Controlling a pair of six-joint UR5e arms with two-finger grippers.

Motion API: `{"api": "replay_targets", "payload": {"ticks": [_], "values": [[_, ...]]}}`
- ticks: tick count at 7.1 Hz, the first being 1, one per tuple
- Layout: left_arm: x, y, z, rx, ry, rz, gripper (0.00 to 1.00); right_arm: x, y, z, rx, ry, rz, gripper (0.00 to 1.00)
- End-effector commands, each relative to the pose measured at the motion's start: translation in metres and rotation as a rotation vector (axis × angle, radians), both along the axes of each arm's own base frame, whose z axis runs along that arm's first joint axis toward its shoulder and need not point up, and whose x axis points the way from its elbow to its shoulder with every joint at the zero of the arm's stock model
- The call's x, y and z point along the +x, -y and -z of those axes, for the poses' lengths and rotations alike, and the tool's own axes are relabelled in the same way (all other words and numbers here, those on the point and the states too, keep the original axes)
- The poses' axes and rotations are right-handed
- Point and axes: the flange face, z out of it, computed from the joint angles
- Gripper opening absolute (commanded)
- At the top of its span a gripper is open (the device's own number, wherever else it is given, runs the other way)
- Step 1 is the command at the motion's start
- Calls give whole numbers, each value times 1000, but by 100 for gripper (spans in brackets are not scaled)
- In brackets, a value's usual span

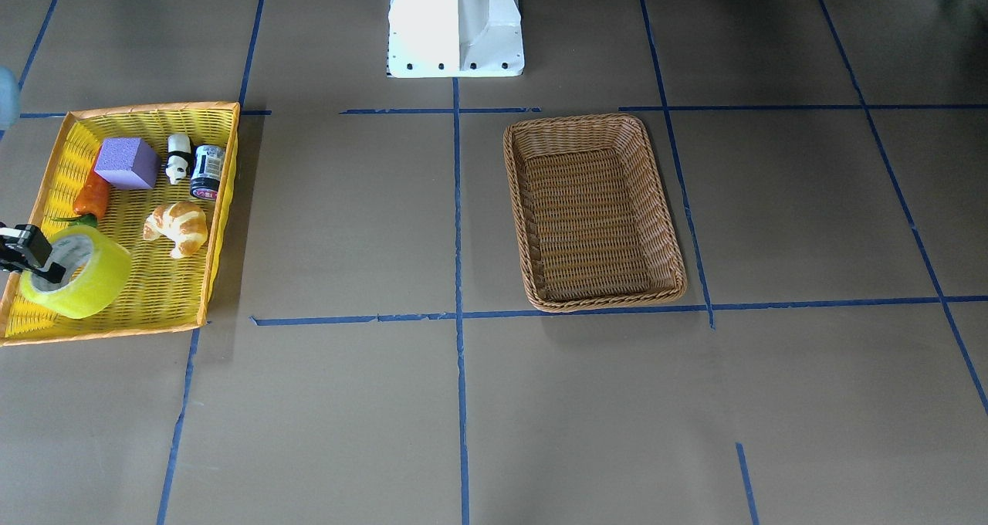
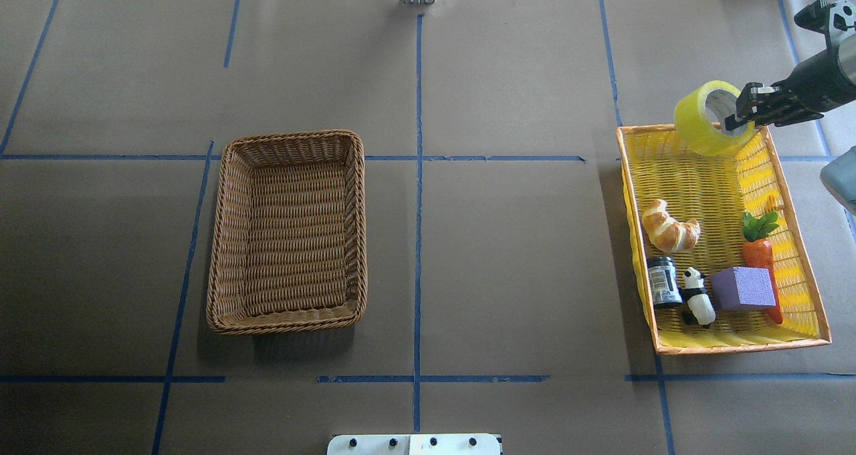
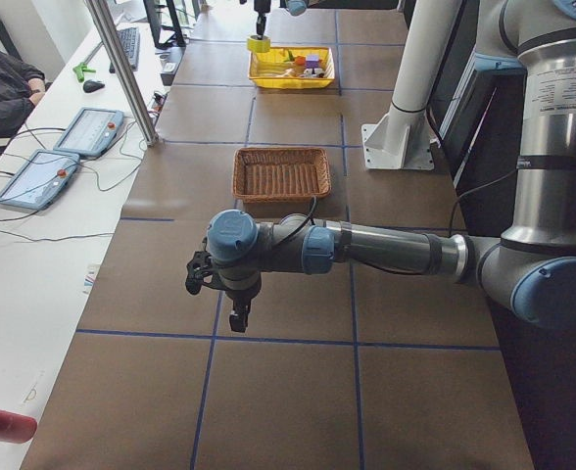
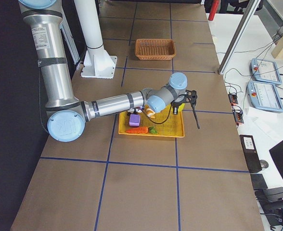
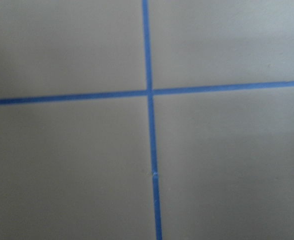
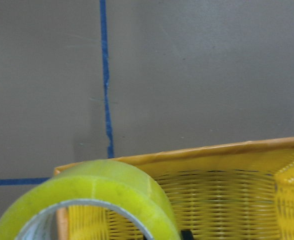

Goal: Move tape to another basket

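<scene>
Overhead, upper right, the right fingers [image 2: 754, 92] pinch the tape [image 2: 702, 130] by its wall above the yellow basket [image 2: 735, 346] corner, arm cut off. The wicker basket [image 2: 287, 137] sits centre-left. Whether the left fingers [image 3: 237, 318] gape is unclear.

Brown paper-covered desk [image 2: 521, 254], crossed by blue tape lines [image 2: 417, 241] in a grid, white side bench [image 3: 14, 294] along one edge carrying two grey tablets [image 3: 87, 130], slanted metal post [image 3: 121, 73] rising beside it, bright even daylight

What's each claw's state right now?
Right claw: shut on the tape.
Left claw: cannot tell; only a side view shows it.
</scene>
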Motion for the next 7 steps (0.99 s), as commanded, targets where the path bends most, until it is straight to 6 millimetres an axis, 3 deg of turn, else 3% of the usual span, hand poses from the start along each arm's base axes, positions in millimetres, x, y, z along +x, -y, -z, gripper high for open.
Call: {"api": "replay_targets", "payload": {"ticks": [1, 2, 4, 6, 7], "values": [[35, 23, 51, 45, -36, 93, 100, -48, -5, 66, -36, 79, -9, 0], [91, 29, 66, 36, -80, 109, 100, -74, -17, 82, -35, 138, -15, 0], [136, 24, 110, -10, -242, 255, 100, -109, -40, 105, -56, 264, -104, 0], [191, 2, 139, -107, -423, 274, 100, -127, -67, 125, -55, 413, -111, 0], [205, -9, 154, -136, -495, 279, 100, -149, -87, 134, -83, 500, -122, 0]]}}
